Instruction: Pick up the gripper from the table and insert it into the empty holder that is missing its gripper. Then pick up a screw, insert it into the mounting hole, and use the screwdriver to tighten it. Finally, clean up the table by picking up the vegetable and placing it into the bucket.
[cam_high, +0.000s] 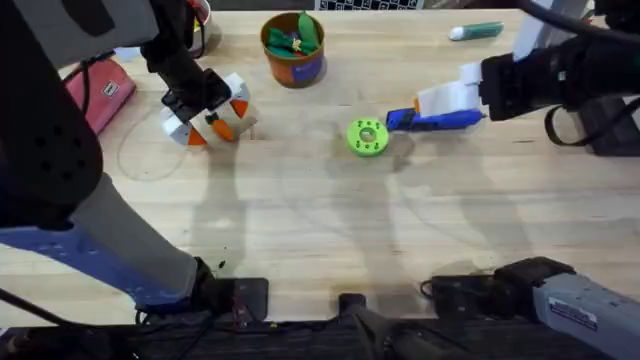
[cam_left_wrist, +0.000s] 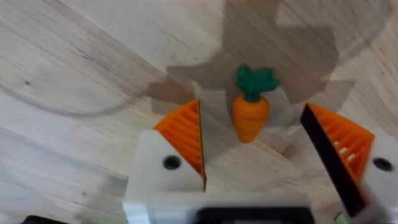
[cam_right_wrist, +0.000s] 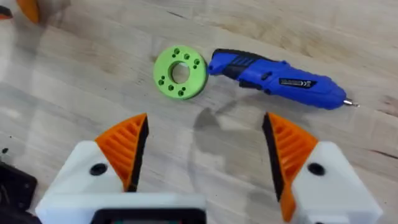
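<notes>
Left end effector (cam_left_wrist: 252, 155) wide open, straddling the vegetable (cam_left_wrist: 250, 111), which lies on the worktop (cam_high: 300, 230) between the fingers, no contact. Right end effector (cam_right_wrist: 202, 158) also wide open, empty, hovering near the screwdriver (cam_right_wrist: 277, 78) beside a green disc (cam_right_wrist: 180, 72). Bucket (cam_high: 293, 50) stands at the far side.

No lettering is readable; the screwdriver (cam_right_wrist: 277, 78) label is blurred.

Two black jointed arms, trailing black cables, end in the white blocky left gripper (cam_left_wrist: 252, 158) and the matching right gripper (cam_right_wrist: 204, 155), each finger faced with an orange ribbed pad (cam_left_wrist: 183, 134) and fixed by one dark screw.
</notes>
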